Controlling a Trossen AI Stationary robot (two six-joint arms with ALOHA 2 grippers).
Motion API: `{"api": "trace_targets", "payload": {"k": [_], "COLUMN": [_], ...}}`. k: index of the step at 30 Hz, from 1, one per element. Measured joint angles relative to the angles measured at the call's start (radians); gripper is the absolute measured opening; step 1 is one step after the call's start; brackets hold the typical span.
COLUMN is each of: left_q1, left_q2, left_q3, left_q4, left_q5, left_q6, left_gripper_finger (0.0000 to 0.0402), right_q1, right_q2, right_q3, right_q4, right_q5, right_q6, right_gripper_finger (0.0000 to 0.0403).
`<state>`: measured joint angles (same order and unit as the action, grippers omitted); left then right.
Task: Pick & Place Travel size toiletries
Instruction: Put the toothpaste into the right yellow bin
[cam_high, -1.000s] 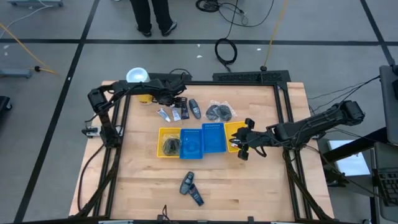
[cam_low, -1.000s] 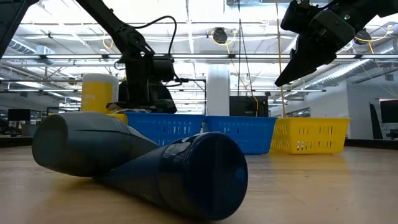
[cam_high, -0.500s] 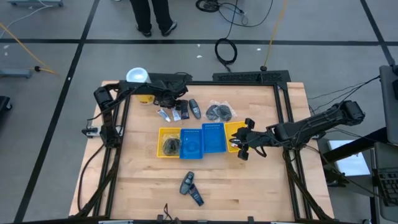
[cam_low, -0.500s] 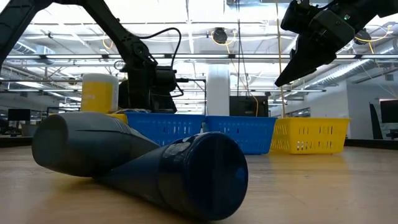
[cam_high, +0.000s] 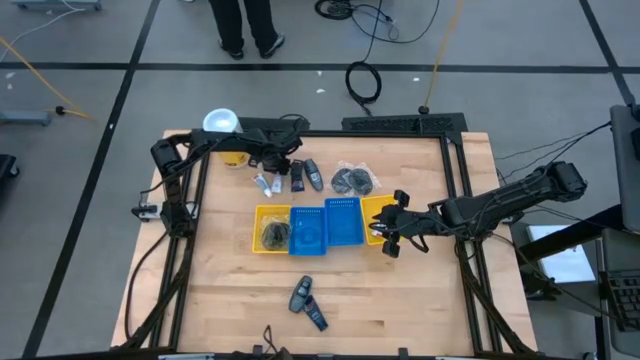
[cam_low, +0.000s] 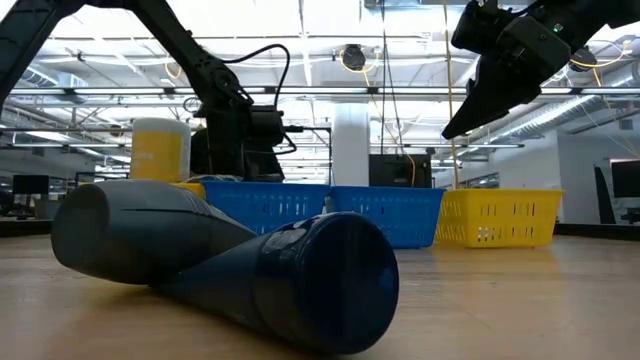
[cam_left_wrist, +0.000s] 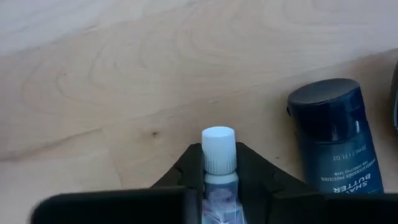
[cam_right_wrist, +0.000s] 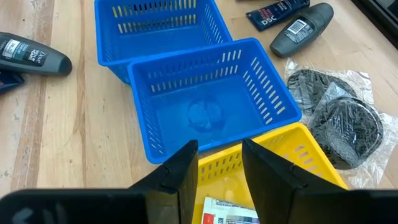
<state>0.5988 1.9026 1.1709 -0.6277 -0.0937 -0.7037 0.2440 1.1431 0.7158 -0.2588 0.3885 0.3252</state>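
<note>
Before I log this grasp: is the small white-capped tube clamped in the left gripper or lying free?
Clamped. In the left wrist view the white-capped tube sits between the left gripper's two dark fingers, pressed on both sides, beside a dark bottle.

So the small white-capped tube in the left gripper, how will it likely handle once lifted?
The tube sits pinched between the left gripper fingers, so it is probably light. Its body looks like soft plastic, so it may flex under the squeeze. Being round and smooth, it could slip, or roll on the table if dropped, like the navy bottle beside it.
</note>
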Motion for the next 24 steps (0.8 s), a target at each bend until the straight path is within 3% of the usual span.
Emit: {"api": "trace_targets", "payload": {"k": [12, 24], "left_q1": [-0.013, -0.109], "left_q2": [-0.024, -0.263], "left_q3": [-0.005, -0.004], "left_q4": [-0.014, 0.009], "left_q5": [0.023, 0.007], "left_q6": [0.043, 0.101], "left_gripper_finger": [0.0045, 0.0044], "right_q1": [0.0, 0.0], "right_q2": [0.0, 0.0], "right_q3": [0.0, -0.001], "right_q4": [0.0, 0.009], "right_q5": [0.001, 0.002], "right_q6": [0.001, 0.0], "right_gripper_finger": [0.0116, 0.0116]}}
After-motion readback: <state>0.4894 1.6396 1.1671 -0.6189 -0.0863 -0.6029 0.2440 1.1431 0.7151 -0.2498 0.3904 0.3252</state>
